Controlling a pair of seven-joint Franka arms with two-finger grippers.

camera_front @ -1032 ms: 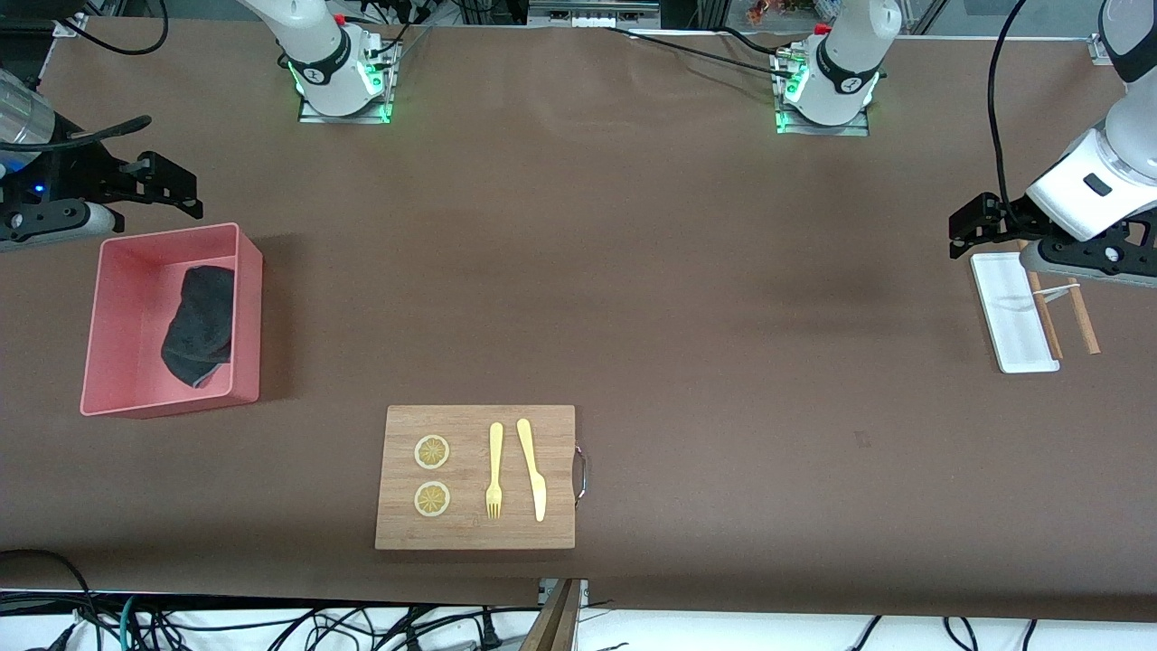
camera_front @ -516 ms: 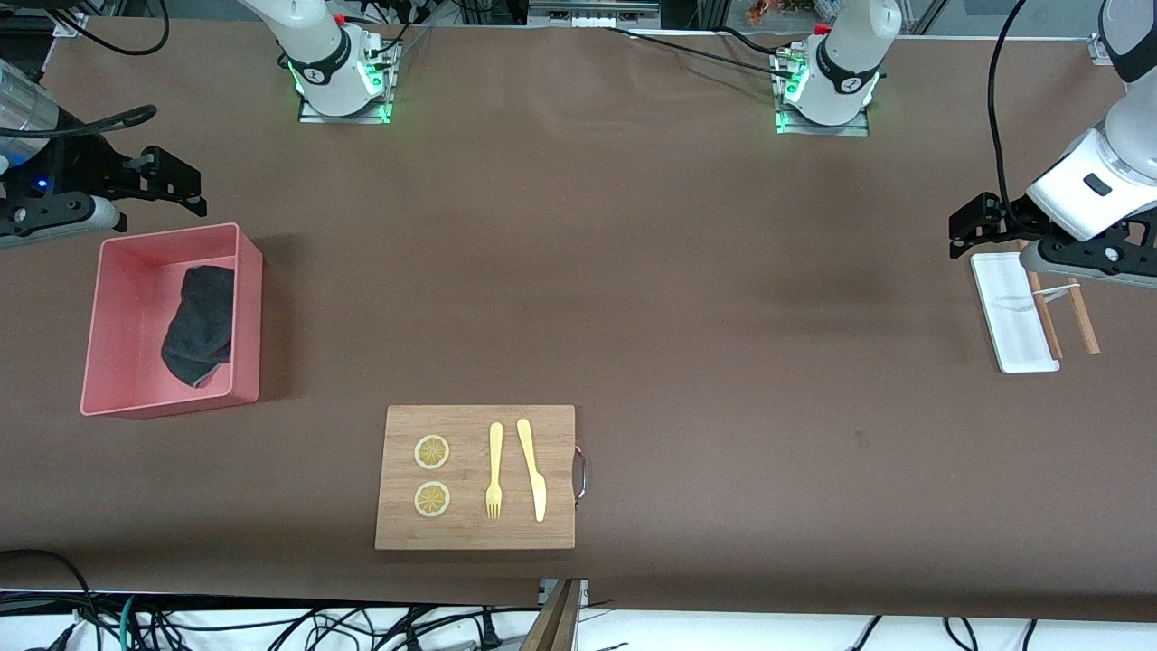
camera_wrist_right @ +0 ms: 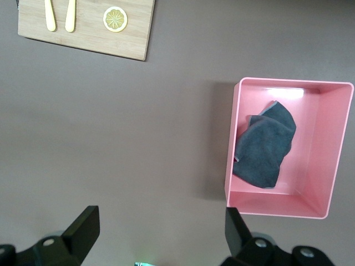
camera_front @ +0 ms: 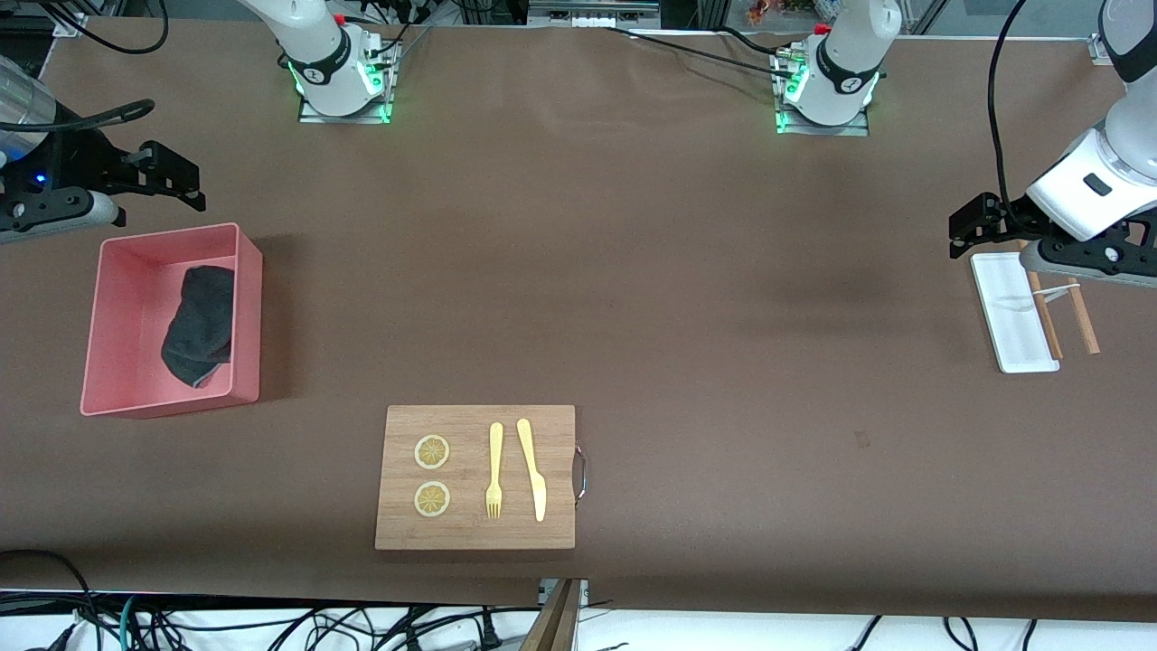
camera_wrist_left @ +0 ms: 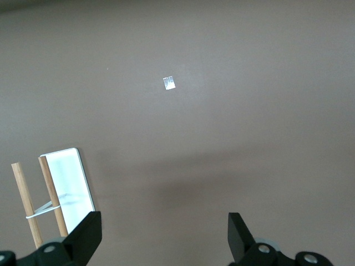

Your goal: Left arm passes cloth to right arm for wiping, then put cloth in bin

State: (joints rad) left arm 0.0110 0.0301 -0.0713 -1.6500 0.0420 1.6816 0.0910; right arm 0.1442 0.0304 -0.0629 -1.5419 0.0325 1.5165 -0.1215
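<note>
The left hand (camera_front: 965, 237) hangs open at the left arm's table edge; the right hand (camera_front: 172, 185) hangs open at the right arm's edge.

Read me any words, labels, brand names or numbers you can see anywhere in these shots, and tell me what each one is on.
No readable text anywhere.
Round marks on both arm bases: too small to read.
Small pale tag on the table: no legible print.
The bin, cloth and wooden board carry no lettering.

Dark grey cloth (camera_front: 199, 324) lies crumpled inside the pink bin (camera_front: 113, 399), near the surface's right-arm edge.
</note>
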